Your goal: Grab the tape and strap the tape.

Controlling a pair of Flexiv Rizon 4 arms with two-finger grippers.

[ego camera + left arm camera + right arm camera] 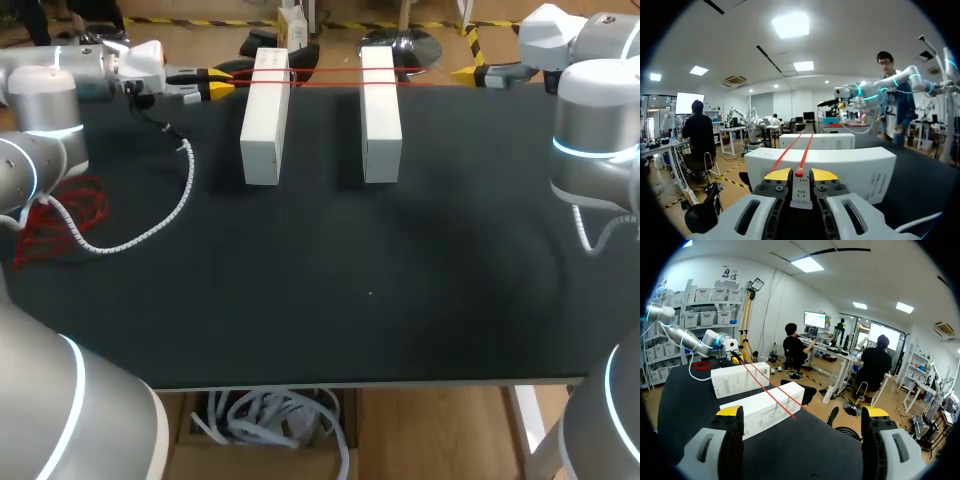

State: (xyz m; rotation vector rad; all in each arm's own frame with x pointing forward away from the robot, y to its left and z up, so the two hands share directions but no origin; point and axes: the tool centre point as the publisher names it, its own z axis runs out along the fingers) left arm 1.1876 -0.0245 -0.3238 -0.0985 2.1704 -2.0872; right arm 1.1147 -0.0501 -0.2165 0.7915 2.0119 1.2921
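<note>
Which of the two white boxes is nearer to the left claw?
The white box on the left arm's side: the left claw is right beside it, the other box farther off.

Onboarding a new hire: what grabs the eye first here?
Red tape stretched taut over two white blocks at the black table's far edge. The left end effector is partly shut around it; the right end effector hangs wide open, the tape ahead of it.
</note>
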